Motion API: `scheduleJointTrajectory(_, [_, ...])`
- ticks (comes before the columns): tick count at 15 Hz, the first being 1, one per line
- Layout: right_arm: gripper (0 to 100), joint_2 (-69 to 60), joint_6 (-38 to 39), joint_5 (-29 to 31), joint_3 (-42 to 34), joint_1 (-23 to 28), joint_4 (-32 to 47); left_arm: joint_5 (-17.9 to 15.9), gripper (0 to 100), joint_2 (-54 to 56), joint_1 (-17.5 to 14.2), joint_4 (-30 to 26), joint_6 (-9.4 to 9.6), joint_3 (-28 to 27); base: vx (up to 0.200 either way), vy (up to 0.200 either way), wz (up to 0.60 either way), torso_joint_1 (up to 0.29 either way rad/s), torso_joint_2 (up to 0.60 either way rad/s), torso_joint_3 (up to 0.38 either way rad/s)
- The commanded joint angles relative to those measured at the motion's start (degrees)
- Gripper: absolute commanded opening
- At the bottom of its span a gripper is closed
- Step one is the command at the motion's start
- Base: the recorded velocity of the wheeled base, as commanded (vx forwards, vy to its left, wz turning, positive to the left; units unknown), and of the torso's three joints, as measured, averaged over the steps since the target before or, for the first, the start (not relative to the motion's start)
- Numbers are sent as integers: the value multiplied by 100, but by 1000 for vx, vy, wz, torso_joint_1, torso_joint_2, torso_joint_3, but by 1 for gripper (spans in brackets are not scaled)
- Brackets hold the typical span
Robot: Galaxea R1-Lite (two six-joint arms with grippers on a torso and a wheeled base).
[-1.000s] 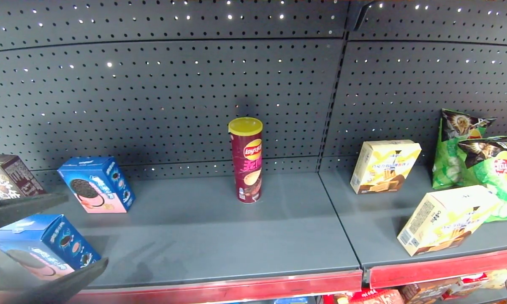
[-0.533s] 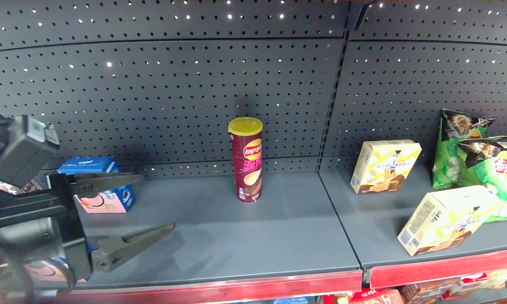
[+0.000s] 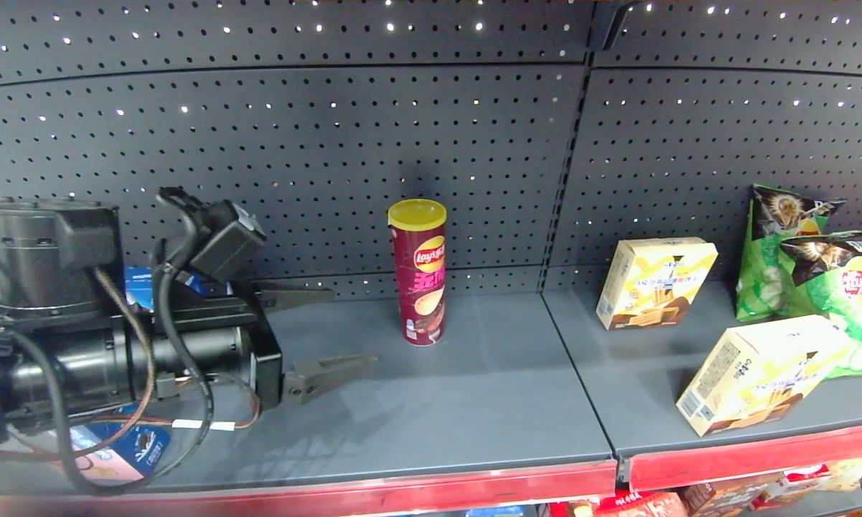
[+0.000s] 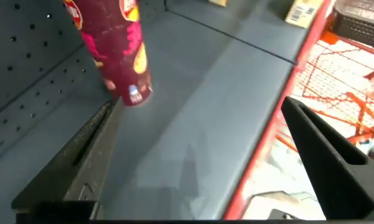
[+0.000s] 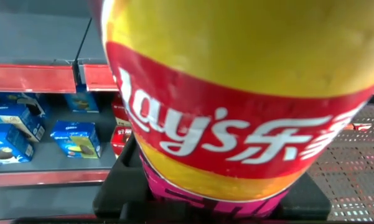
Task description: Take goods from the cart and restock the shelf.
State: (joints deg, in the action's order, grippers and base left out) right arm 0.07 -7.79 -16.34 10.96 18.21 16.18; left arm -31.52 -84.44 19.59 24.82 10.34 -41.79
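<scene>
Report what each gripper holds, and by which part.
Left gripper: nothing, jaws open. Right gripper: a chips can, seemingly clamped around its pink body; the contact itself is hidden.

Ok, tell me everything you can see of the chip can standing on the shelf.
The chip can is a tall maroon tube, seemingly cardboard, with a yellow lid and a red-and-yellow logo. It stands upright near the perforated back panel, resting on the grey shelf. Nothing else touches it; the open left gripper sits to its left, apart.
</scene>
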Motion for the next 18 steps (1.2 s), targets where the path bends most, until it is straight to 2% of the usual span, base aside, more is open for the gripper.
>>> scheduleJointTrajectory(1, [0, -7, -3, -1, -164, -2, -185, -29, 100, -775, -25, 401, -93, -154, 0, 0, 0, 0, 0, 0])
scheduleJointTrajectory(3, [0, -7, -3, -1, -305, -2, -343, -38, 100, -1188, -52, 744, -234, -286, 0, 0, 0, 0, 0, 0])
scheduleJointTrajectory(5, [0, -7, -3, -1, -358, -2, -352, -108, 100, -1540, -113, 1016, -243, -339, 0, 0, 0, 0, 0, 0])
scheduleJointTrajectory(6, [0, -7, -3, -1, -384, -2, -352, -346, 100, -1768, -210, 1209, -234, -374, 0, 0, 0, 0, 0, 0])
scheduleJointTrajectory(9, [0, -7, -3, -1, -384, -2, -352, -381, 100, -2252, -351, 1719, -243, -532, 0, 0, 0, 0, 0, 0])
scheduleJointTrajectory(11, [0, -7, -3, 8, -375, -2, -352, -556, 100, -2788, -386, 2888, -243, -558, 0, 0, 0, 0, 0, 0])
scheduleJointTrajectory(12, [0, -7, -3, -1, -375, -2, -352, -741, 100, -2946, -403, 3284, -243, -523, 0, 0, 0, 0, 0, 0])
scheduleJointTrajectory(15, [0, -7, -3, -1, -375, -2, -352, -855, 100, -3052, -482, 3424, -252, -585, 0, 0, 0, 0, 0, 0])
scheduleJointTrajectory(18, [0, -7, -3, -10, -375, -2, -352, -1119, 100, -3271, -720, 3521, -260, -848, 0, 0, 0, 0, 0, 0])
